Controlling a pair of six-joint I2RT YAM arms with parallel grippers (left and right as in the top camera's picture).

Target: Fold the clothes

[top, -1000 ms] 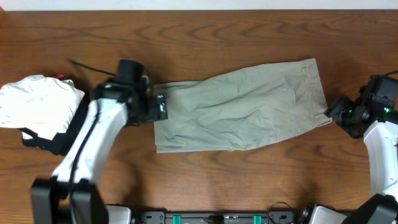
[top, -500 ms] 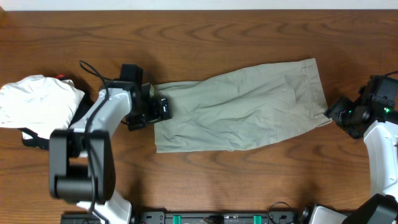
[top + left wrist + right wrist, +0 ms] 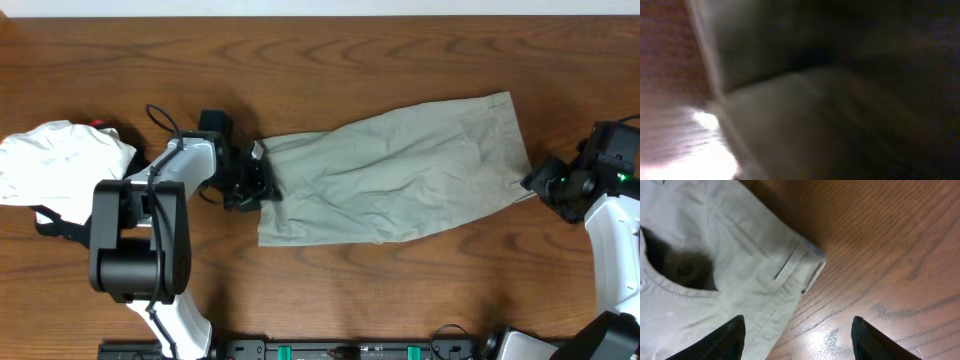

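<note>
Left pincer [image 3: 258, 178] and right pincer [image 3: 797, 322] flank one pair of shorts [image 3: 400, 175] (right spread).

Left wrist view wholly blurred; left gripper [image 3: 256, 180] jaws indiscernible.

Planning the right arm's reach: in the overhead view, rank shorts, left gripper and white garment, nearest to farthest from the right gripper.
From the right gripper:
1. shorts, waistband corner just beside it.
2. left gripper, at the shorts' far left end.
3. white garment, farthest left.
</note>
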